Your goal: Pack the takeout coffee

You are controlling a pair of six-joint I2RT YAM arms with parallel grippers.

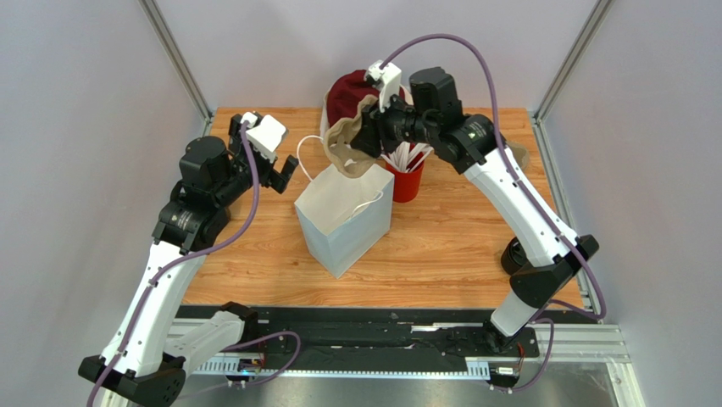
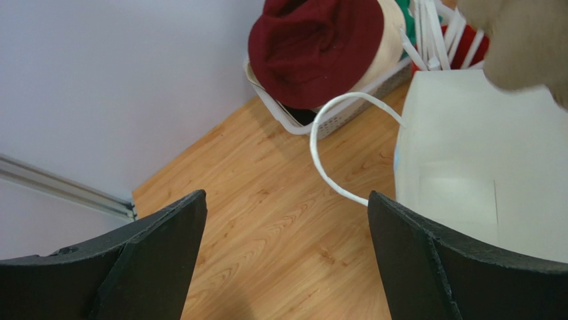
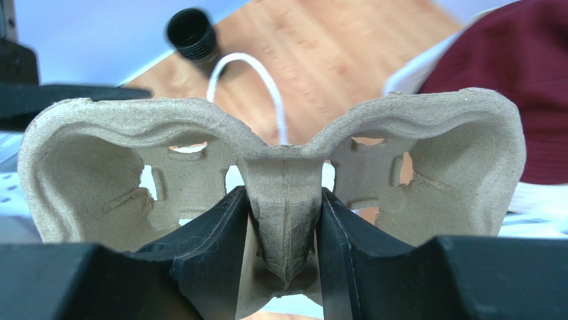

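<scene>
While the top view has the right hand [image 1: 363,140] clamped on a pulp cup carrier [image 1: 343,157] just above the mouth of the white paper bag [image 1: 343,222], the left hand [image 1: 273,174] sits beside the bag, fingers wide apart and empty. Left wrist view: bag handle [image 2: 327,133] just ahead of the spread fingers; right wrist view: both fingers pinch the carrier's centre rib. Takeout coffee not surely seen; a blurred dark cup [image 3: 192,32] at the desk's [image 3: 320,60] left edge may or may not be it. Judged step: carrier into bag; next, lower it level through the mouth.
</scene>
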